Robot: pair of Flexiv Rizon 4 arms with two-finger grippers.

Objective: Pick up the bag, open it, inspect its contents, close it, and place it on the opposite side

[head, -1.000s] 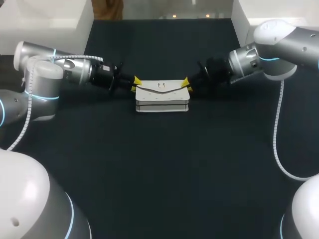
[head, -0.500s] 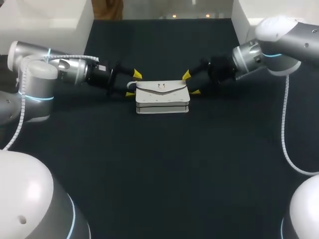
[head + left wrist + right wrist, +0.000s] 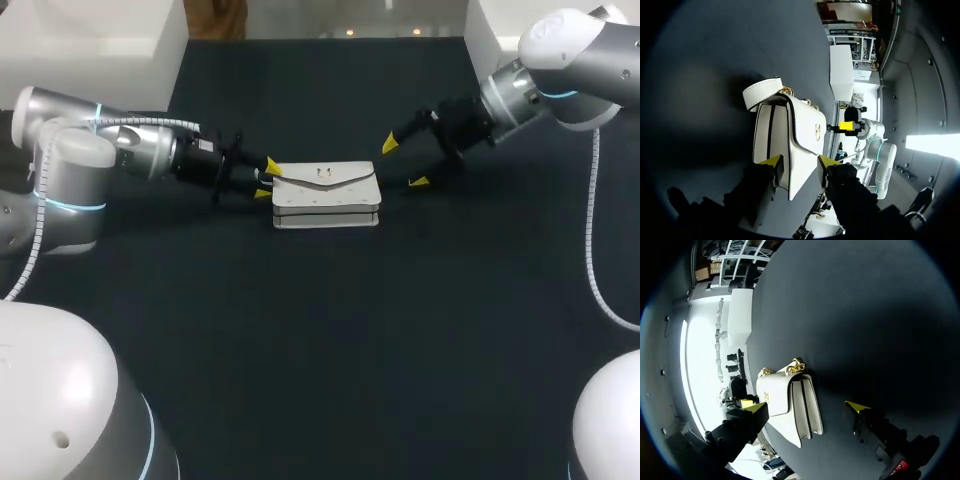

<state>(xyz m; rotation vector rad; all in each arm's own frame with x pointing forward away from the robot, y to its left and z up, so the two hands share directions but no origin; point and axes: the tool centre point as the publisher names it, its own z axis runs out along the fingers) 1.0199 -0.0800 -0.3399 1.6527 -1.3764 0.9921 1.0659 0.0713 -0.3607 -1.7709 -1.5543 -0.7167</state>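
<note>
The white flap bag (image 3: 326, 195) with a gold clasp lies at the far middle of the dark table. My left gripper (image 3: 267, 179) is at its left end. In the left wrist view the bag's (image 3: 790, 135) end sits between the yellow-tipped fingers of the left gripper (image 3: 799, 162), with a dark gap on the flap side, so it is open. My right gripper (image 3: 403, 163) stands wide open just right of the bag, touching nothing. From the right wrist the bag (image 3: 790, 400) lies ahead of the spread right gripper (image 3: 805, 407), chain end away.
White blocks stand at the far left (image 3: 100, 40) and far right (image 3: 520, 30) corners. The dark table top (image 3: 320, 330) stretches from the bag toward the near edge.
My right gripper let go of the bag's right end, opened wide and drew back to the right. My left gripper opened, then narrowed around the left end. The bag stayed put.
</note>
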